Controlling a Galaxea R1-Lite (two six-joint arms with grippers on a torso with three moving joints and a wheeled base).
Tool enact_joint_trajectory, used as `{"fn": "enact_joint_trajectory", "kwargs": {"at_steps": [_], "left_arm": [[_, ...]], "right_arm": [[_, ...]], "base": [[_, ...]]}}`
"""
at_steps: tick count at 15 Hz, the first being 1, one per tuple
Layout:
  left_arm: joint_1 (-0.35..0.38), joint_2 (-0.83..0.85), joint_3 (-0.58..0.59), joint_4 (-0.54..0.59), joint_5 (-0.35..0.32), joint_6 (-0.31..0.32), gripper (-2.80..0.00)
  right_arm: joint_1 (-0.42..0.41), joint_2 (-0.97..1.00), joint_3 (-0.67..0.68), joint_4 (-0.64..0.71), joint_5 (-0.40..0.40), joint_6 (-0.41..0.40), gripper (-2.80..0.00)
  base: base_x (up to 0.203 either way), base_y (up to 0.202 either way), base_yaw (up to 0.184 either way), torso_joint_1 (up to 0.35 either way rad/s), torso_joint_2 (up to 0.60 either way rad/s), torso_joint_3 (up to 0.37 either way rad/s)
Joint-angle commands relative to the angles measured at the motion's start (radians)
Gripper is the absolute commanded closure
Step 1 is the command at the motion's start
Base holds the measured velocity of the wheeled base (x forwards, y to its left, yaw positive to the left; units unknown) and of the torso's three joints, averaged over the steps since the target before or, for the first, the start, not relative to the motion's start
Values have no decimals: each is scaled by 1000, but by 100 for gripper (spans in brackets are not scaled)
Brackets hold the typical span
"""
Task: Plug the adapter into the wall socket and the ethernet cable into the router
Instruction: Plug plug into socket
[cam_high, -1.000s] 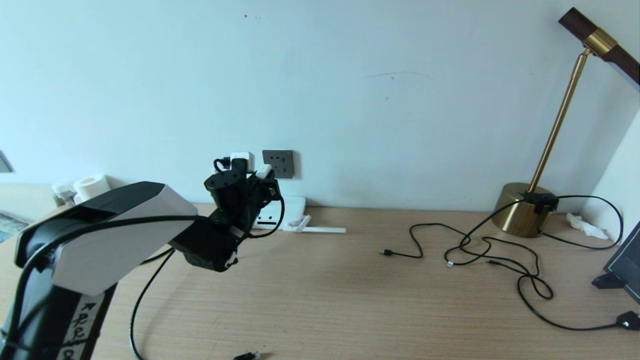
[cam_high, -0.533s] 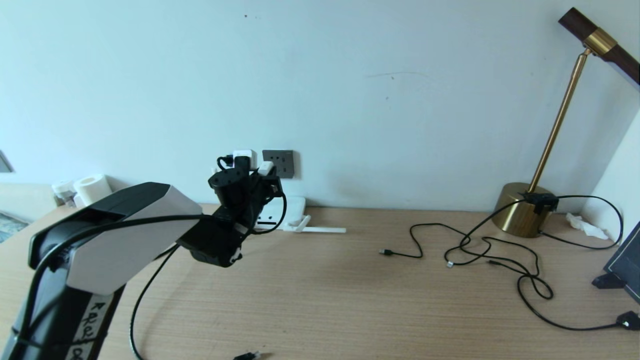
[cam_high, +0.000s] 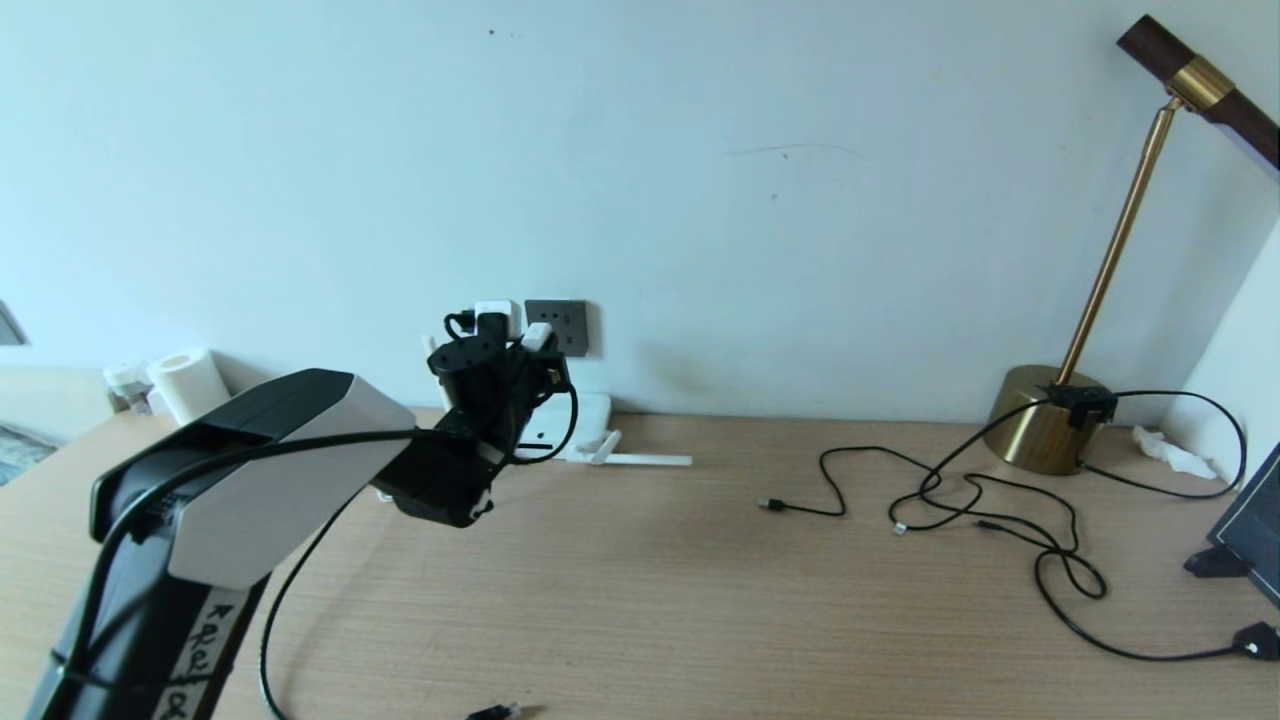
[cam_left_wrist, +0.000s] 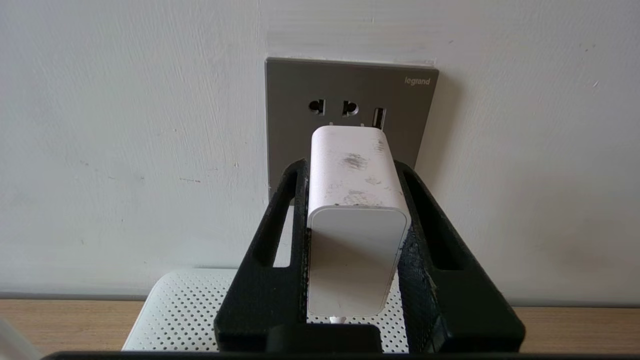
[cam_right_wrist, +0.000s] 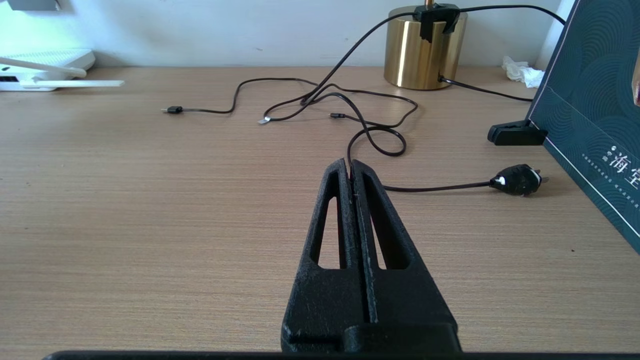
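left pincer (cam_left_wrist: 352, 170): clamped on adapter (cam_left_wrist: 352, 220) | adapter: white, scuffed, rounded block, prongs just before grey wall socket (cam_left_wrist: 300, 100) | router (cam_left_wrist: 185, 310): white, perforated, under socket | right pincer (cam_right_wrist: 350, 167): closed, empty, above counter (cam_right_wrist: 150, 200)

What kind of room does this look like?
Probably a home or office desk: a wooden desk against a painted wall, with a brass lamp, a wall socket and a router.
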Motion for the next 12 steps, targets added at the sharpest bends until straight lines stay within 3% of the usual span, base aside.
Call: {"fn": "enact_joint_trajectory", "kwargs": {"at_steps": [1, 12], "left_arm": [[0, 16, -21, 0, 1, 0, 0], [0, 43, -91, 31, 1, 1, 0]], "right_arm": [[1, 0, 9, -1, 0, 0, 0], [0, 0, 9, -1, 0, 0, 0]], "base": [[0, 0, 0, 0, 0, 0], [0, 0, 0, 0, 0, 0]]}}
